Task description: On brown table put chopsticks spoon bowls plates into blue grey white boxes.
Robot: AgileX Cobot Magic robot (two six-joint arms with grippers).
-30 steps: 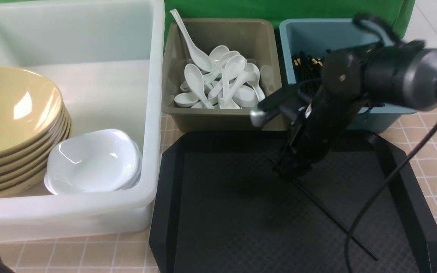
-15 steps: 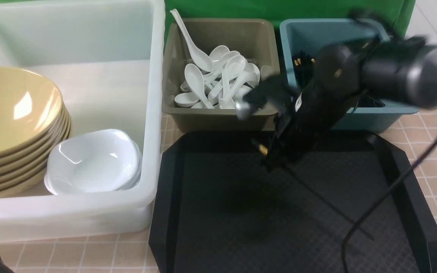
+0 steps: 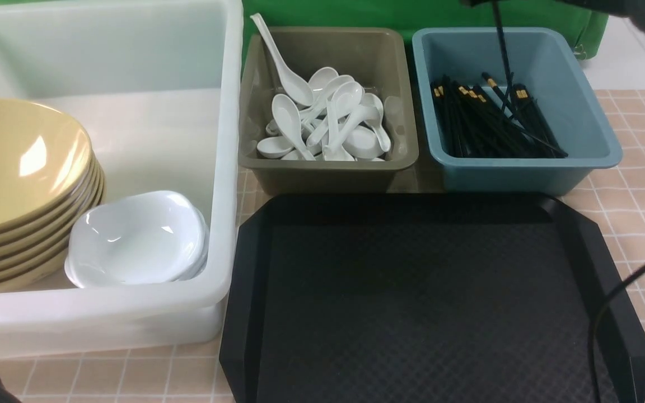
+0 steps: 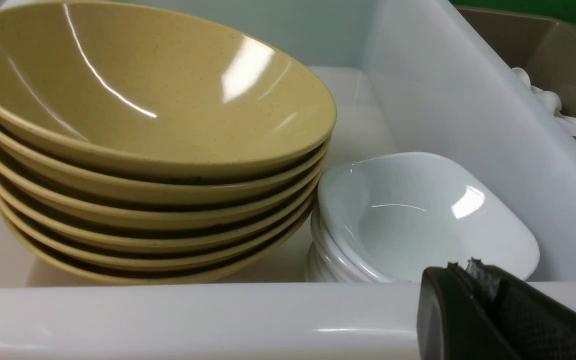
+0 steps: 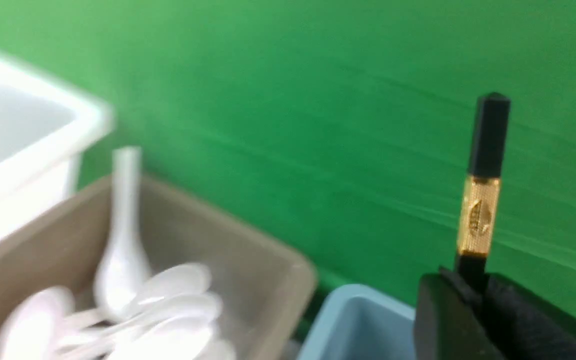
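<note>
Above the blue box (image 3: 515, 106), a single chopstick (image 3: 503, 61) hangs nearly upright, its lower tip among the black chopsticks (image 3: 490, 123) lying inside. The right fingers (image 5: 468, 305) are clamped on it just below its gold band. The left fingers (image 4: 488, 300) sit at the near rim of the white box (image 3: 227, 168), pressed together on nothing. That box holds stacked yellow bowls (image 3: 20, 184) with white plates (image 3: 138, 238) just beside them. Spoons (image 3: 328, 120) fill the grey box (image 3: 328, 168). The black tray (image 3: 412, 296) lies on the bench (image 3: 636, 196).
</note>
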